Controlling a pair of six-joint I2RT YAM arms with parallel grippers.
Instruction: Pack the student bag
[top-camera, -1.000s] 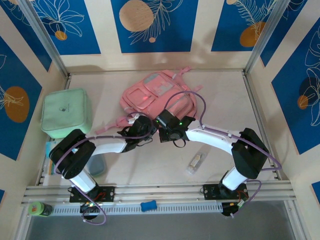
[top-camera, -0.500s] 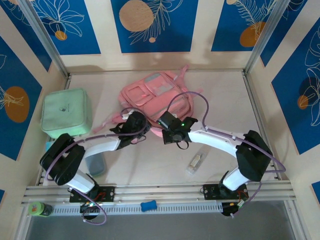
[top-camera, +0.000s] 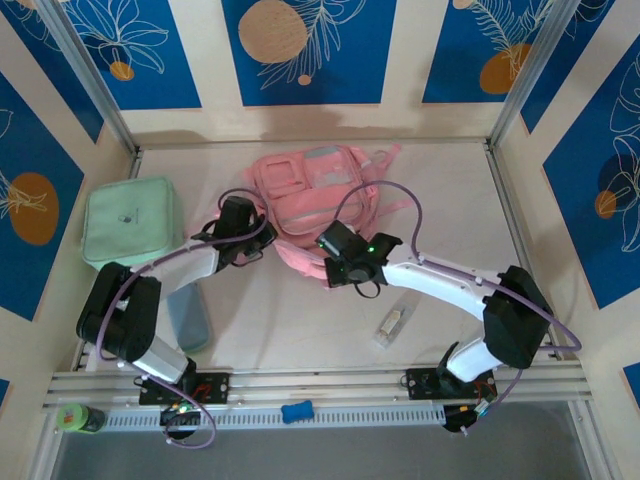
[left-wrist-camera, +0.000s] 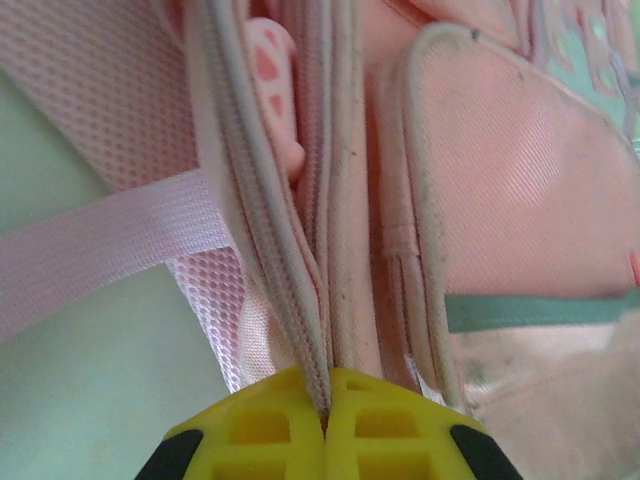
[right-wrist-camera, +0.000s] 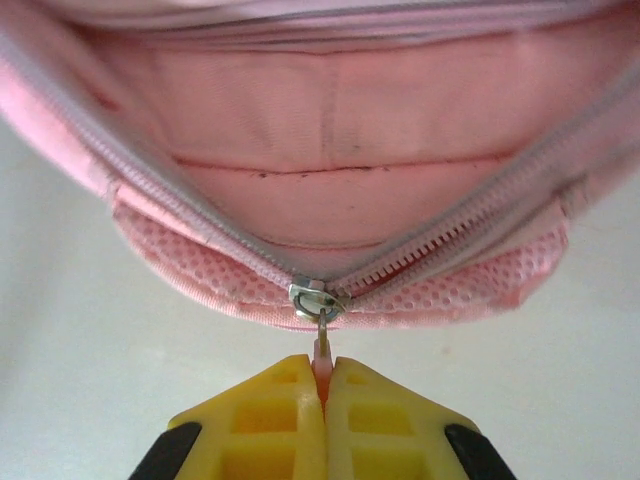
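pink fabric backpack (top-camera: 315, 195) lies flat in the far middle of the table (top-camera: 450, 210), front pockets and grey-white panels facing up. its long axis runs roughly left to right, a little tilted, with strap ends reaching toward the far right corner. along its near side the main zip is partly undone, and the gap shows pink lining; what lies deeper inside cannot be told. a mint-green square soft case (top-camera: 132, 222) sits closed against the left edge, well apart from the backpack.

the left gripper (left-wrist-camera: 325, 410) is pinched together on the zip edge at the backpack's left end. the right gripper (right-wrist-camera: 322, 385) is clamped on the pink zip pull tab (right-wrist-camera: 321, 350) just below the metal slider (right-wrist-camera: 315, 298), at the middle of the backpack's near side.

bare tabletop lies open to the right of the backpack up to the right edge, and across the near middle. a blue-grey flat pouch (top-camera: 188, 315) rests near the left arm's base, and a small clear packet (top-camera: 394, 324) lies near the right arm.
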